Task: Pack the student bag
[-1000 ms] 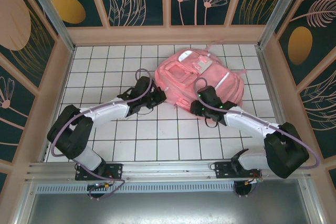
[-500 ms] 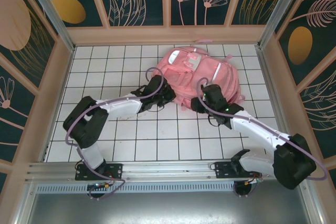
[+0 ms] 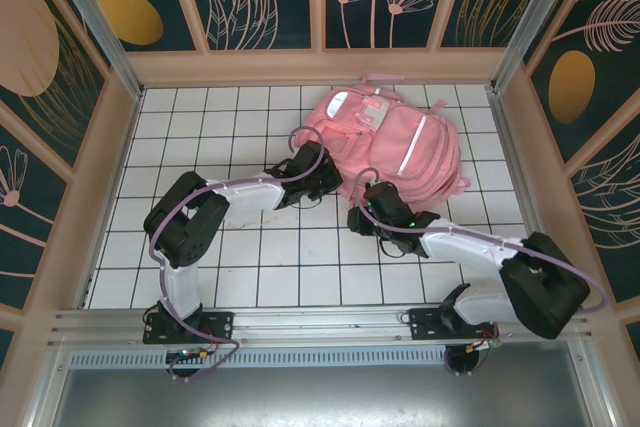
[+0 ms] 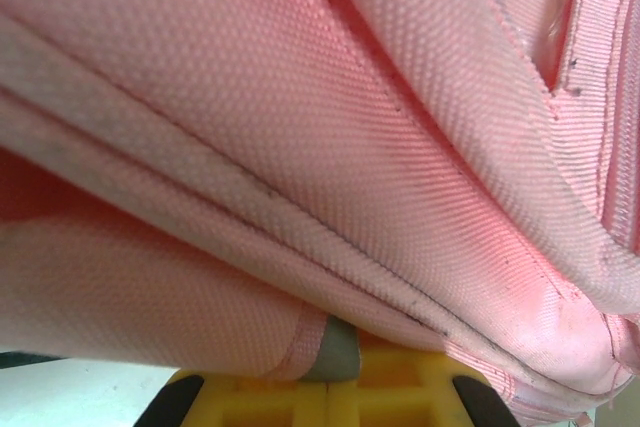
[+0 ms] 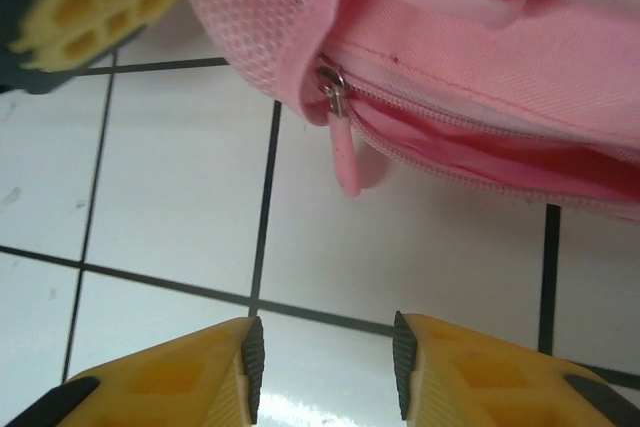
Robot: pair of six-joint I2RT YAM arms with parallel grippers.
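The student bag (image 3: 395, 139) is a large pink backpack lying flat on the white tiled floor, with its pale reflective strip (image 3: 412, 152) facing up. My left gripper (image 3: 327, 178) is at the bag's near-left edge. In the left wrist view its yellow fingers (image 4: 340, 352) are shut on a fold of the pink fabric (image 4: 330, 147). My right gripper (image 3: 362, 209) is open just in front of the bag's near edge, holding nothing. In the right wrist view the open right gripper (image 5: 325, 357) hangs over bare tile, facing a pink zipper pull (image 5: 346, 152) on the bag (image 5: 480, 67).
The floor (image 3: 200, 137) is a white tiled grid, walled by a wooden frame (image 3: 320, 67) and patterned panels. The left gripper's yellow finger (image 5: 90, 2) shows at the top left of the right wrist view, close to the zipper.
The bag has turned slightly. My left arm has reached farther in along its edge. My right gripper has drawn back off the bag toward the near left.
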